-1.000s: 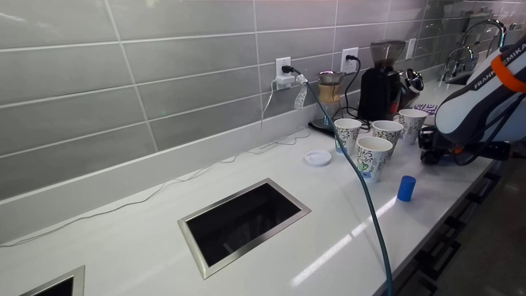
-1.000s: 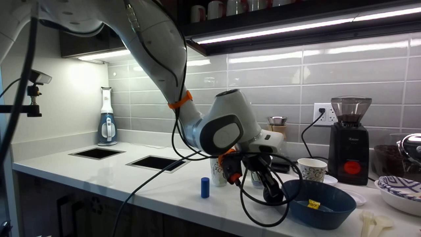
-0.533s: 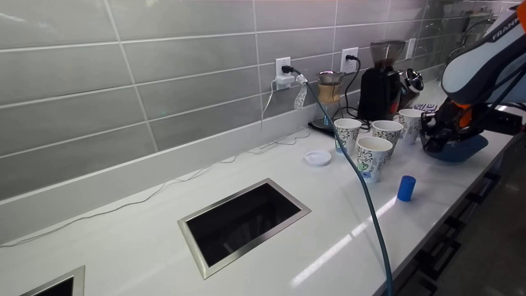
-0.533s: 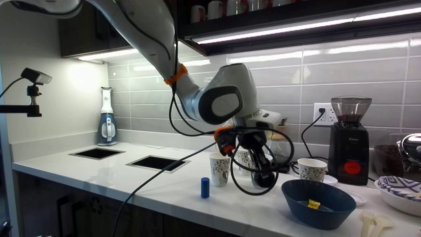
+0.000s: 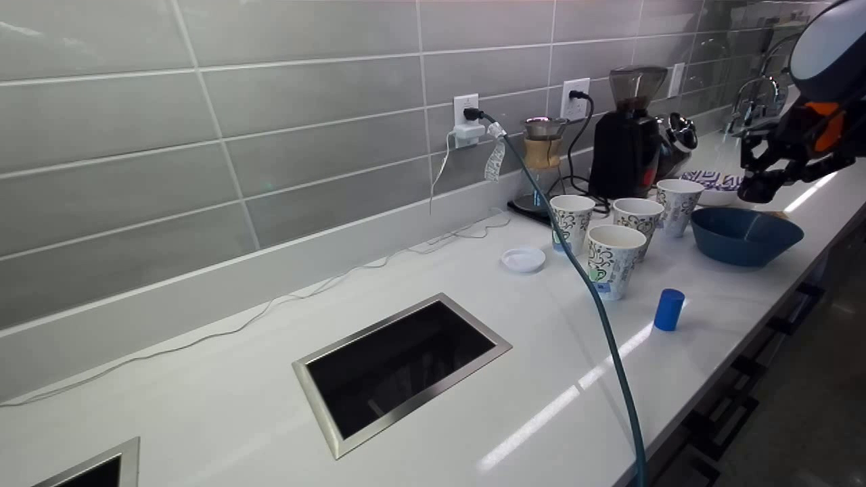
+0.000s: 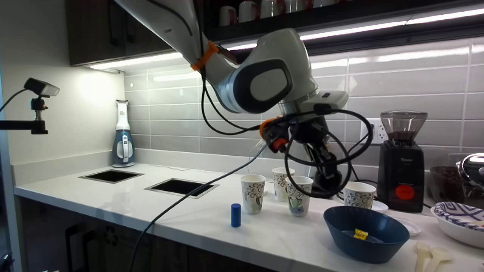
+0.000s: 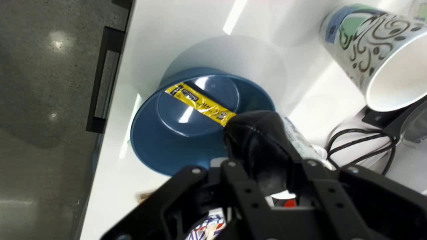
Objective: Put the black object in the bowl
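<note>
Arm (image 6: 264, 75): slants down from the top edge toward centre in an exterior view, joints bent.
Wrist (image 6: 298, 104): right of centre, turned downward.
Gripper (image 7: 271, 166): clamped and carrying, jutting from the wrist view's bottom edge, right of centre.

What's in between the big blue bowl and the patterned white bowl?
In an exterior view, a round white lid or dish lies there, partly hidden by the big blue bowl; two pale utensils lie nearer the camera.
</note>
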Action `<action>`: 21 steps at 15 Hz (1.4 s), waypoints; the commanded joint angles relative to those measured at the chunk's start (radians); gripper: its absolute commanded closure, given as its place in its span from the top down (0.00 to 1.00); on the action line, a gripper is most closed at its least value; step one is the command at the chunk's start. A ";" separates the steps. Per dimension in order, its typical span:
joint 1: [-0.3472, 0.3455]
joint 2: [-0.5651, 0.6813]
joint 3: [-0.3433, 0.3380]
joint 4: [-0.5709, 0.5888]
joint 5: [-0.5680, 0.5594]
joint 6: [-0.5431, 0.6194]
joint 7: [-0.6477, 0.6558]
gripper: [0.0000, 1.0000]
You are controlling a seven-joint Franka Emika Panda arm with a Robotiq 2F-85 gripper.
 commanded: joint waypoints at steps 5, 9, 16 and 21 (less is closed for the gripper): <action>-0.106 0.133 0.076 0.044 0.176 0.213 -0.182 0.08; -0.168 0.238 0.146 0.094 0.206 0.283 -0.266 0.08; -0.201 0.366 0.152 0.196 0.159 0.330 -0.289 0.08; -0.244 0.401 0.198 0.237 0.168 0.345 -0.329 0.40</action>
